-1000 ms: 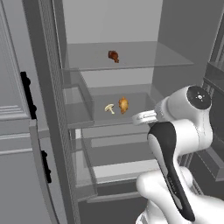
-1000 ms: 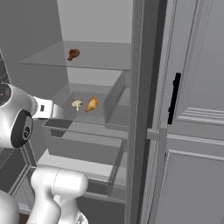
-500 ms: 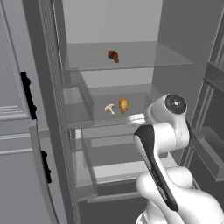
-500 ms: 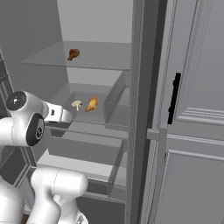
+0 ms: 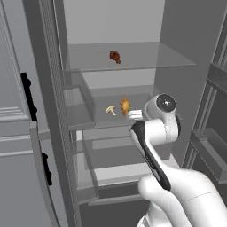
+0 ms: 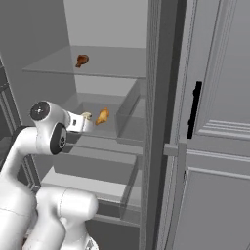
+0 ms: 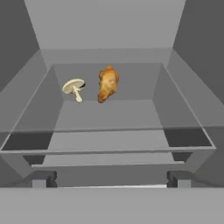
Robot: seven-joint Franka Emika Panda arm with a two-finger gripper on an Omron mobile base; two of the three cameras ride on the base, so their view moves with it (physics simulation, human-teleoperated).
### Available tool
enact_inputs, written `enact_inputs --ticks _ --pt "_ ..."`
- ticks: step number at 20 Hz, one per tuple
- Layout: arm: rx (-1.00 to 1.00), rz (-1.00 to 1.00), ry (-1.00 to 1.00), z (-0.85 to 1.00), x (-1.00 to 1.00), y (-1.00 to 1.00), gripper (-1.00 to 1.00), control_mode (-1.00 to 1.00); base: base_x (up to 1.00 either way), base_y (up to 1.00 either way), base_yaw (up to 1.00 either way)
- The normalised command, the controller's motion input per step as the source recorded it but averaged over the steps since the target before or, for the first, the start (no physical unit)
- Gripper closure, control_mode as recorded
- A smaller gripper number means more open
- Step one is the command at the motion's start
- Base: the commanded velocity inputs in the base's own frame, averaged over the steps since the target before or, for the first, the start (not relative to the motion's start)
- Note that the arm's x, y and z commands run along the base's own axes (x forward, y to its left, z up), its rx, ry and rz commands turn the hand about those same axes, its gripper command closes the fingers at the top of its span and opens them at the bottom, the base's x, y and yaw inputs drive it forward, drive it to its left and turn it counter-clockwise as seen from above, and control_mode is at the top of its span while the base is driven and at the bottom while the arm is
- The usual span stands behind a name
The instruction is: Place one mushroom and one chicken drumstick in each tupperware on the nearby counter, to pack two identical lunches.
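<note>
A pale mushroom [image 7: 73, 87] lies on its side in a clear refrigerator drawer [image 7: 183, 127], toward the back wall, with a golden chicken drumstick [image 7: 107, 84] just beside it at its 3 o'clock, apart from it. The gripper [image 7: 109, 178] sits at the drawer's front edge, its two dark finger tips spread wide and holding nothing. Over the past second the arm has swung inward toward the drawer and the hand has come closer to the food. On the glass shelf [image 5: 146, 62] above lies a second, darker drumstick [image 5: 115, 56]. The grey cabinet beside the refrigerator carries a black handle [image 6: 195, 110].
</note>
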Motion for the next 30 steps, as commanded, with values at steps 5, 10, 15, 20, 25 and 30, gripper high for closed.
enact_inputs --ticks 5,10,15,20,25,30 --pt "0.07 -0.05 0.14 -0.01 0.64 0.0 -1.0 -1.0 0.0 0.0 0.0" --pt "0.06 -0.02 0.13 -0.05 0.63 -0.01 -1.0 -1.0 0.0 0.0 0.0" --pt "0.0 0.0 0.04 -0.22 0.45 -0.03 -1.0 -1.0 0.0 0.0 0.0" --pt "0.0 0.0 0.0 -0.37 0.44 0.0 -1.0 -1.0 0.0 0.0 0.0" --pt "0.0 0.0 0.01 -0.29 0.53 0.0 -1.0 -1.0 0.0 0.0 0.0" --pt "0.0 0.0 0.03 -0.21 0.59 0.0 -1.0 -1.0 0.0 0.0 0.0"
